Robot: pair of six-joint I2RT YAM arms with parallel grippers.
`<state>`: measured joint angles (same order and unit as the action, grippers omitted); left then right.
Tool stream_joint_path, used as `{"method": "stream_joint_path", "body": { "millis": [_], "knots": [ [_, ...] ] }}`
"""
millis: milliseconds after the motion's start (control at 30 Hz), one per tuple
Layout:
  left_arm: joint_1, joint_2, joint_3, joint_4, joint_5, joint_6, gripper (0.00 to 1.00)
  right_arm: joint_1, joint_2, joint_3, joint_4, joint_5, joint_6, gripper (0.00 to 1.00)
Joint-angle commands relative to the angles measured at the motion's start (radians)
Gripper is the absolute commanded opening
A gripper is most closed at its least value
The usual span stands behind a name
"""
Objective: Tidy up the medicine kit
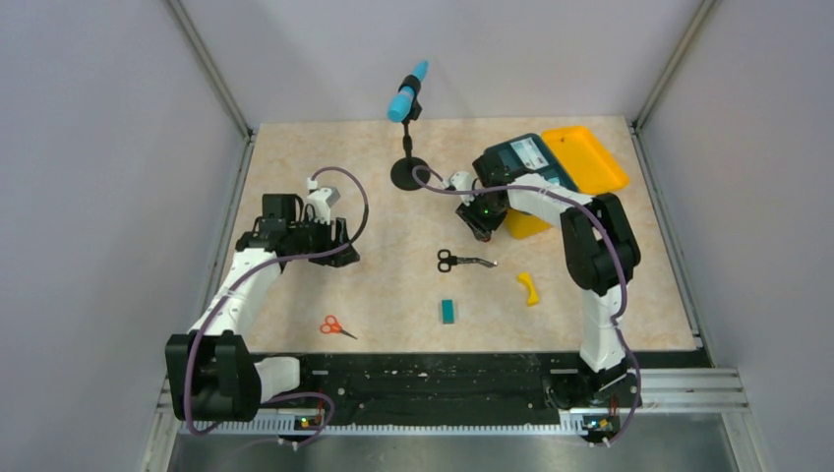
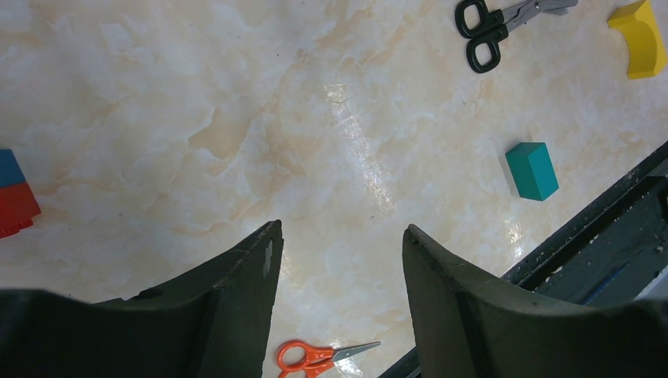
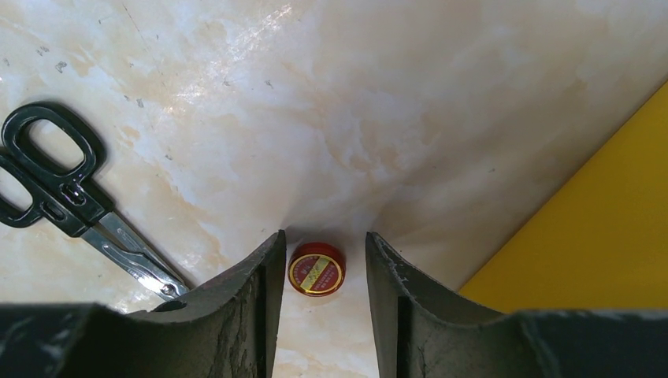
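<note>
The medicine kit [image 1: 587,157] lies open at the back right, with a yellow lid and a dark teal insert tray [image 1: 521,157]. Its yellow wall shows in the right wrist view [image 3: 599,236]. My right gripper [image 1: 479,221] is low at the kit's near-left corner. In its wrist view the gripper [image 3: 324,235] is open with a small round red tin [image 3: 317,269] on the table between the fingers, close to the left one. My left gripper [image 1: 342,239] hovers open and empty over the left of the table, also in the left wrist view [image 2: 340,227].
Black scissors [image 1: 462,261] [image 2: 492,27] [image 3: 55,185] lie mid-table. Orange scissors [image 1: 336,326] [image 2: 315,356], a teal block [image 1: 447,312] [image 2: 532,169] and a small yellow curved piece [image 1: 529,287] [image 2: 640,39] lie nearer. A microphone stand [image 1: 408,172] stands at the back. A red and blue block [image 2: 12,201] sits left.
</note>
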<state>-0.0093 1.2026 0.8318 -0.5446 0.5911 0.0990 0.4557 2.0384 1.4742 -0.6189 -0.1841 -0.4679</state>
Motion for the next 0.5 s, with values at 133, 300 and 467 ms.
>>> {"method": "stream_joint_path", "body": {
  "millis": [133, 300, 467],
  "knots": [
    [0.003, 0.001, 0.016, 0.036, 0.023, 0.008, 0.62, -0.002, -0.050, -0.053, -0.087, 0.006, 0.002, 0.41],
    [0.003, -0.005, 0.000, 0.050, 0.028, -0.002, 0.62, -0.002, -0.050, -0.068, -0.096, 0.000, -0.002, 0.35],
    [0.003, -0.007, -0.002, 0.055, 0.029, -0.002, 0.62, -0.001, -0.029, -0.054, -0.093, -0.007, -0.006, 0.26]
  ]
}}
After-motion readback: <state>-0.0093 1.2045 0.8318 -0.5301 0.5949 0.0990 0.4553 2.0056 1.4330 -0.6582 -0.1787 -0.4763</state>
